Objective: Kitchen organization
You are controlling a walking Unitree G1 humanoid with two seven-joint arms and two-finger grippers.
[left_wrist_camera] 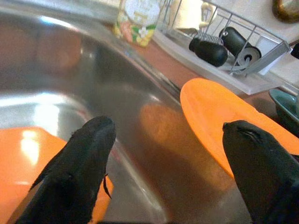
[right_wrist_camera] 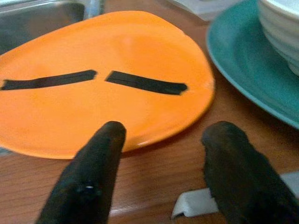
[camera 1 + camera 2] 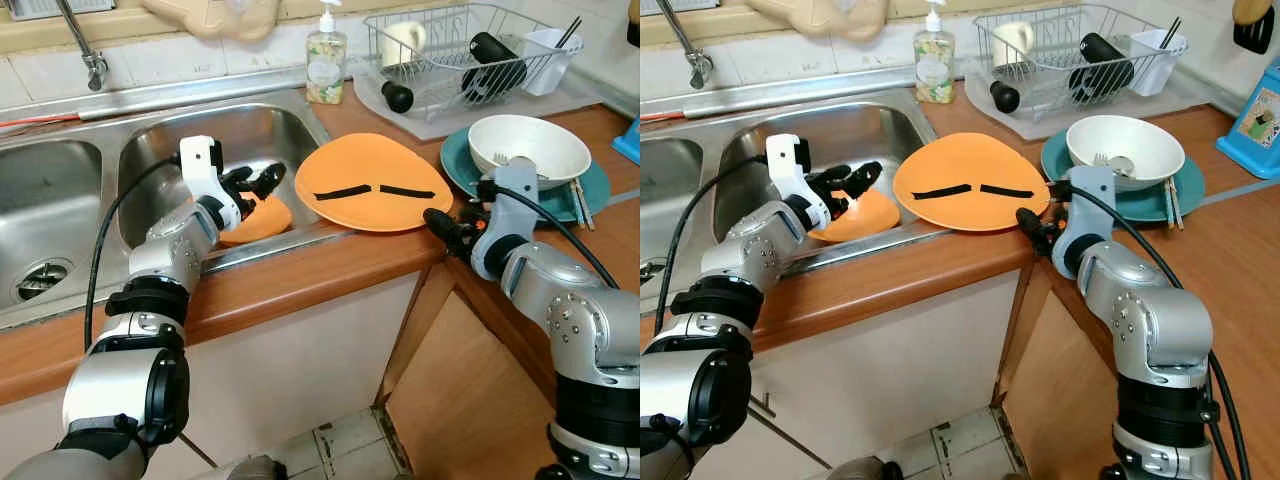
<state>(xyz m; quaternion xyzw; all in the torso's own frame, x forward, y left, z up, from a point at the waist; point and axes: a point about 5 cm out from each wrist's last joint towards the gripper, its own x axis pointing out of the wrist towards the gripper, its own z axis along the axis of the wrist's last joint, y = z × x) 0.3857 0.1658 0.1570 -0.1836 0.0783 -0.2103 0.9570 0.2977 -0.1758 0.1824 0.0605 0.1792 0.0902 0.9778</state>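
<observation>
Both silver arms are seen up close: the left gripper (image 3: 262,181) is held spread apart over the sink (image 3: 262,122), above a small orange plate (image 3: 262,220) at about 6 o'clock in the basin. The right gripper (image 2: 161,175) is also parted, just short of the big orange plate (image 2: 107,74) with two black strips. Its wrist view gets the teal plate (image 2: 243,70) at 2 o'clock, while the head views add the dish rack (image 3: 440,60) and soap bottle (image 3: 326,62).
</observation>
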